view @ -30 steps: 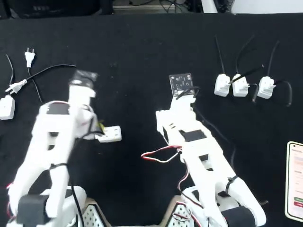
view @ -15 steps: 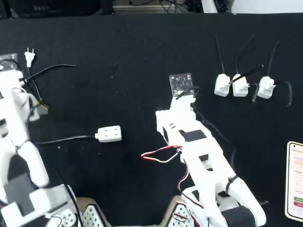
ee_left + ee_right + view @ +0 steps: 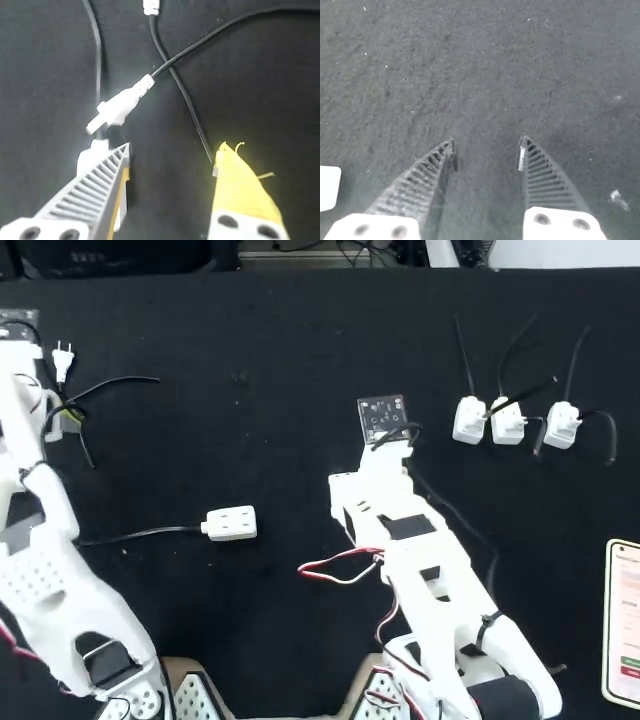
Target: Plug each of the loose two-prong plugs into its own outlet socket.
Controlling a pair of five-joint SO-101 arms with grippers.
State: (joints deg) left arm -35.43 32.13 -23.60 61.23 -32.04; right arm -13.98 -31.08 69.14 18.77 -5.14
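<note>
Left gripper [image 3: 173,147] wide open, white two-prong plug [image 3: 120,106] just beyond its tips.

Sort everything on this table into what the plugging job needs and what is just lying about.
For the job:
two-prong plug at the far left
second plug, ahead of the open left gripper
white outlet block
row of three white corded units, far right

Lying about:
phone-like device at the right edge

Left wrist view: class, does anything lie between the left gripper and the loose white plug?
Nothing visible covers the plug. The open left gripper hangs just short of it. A black cable lies beside the plug and runs toward one finger.
</note>
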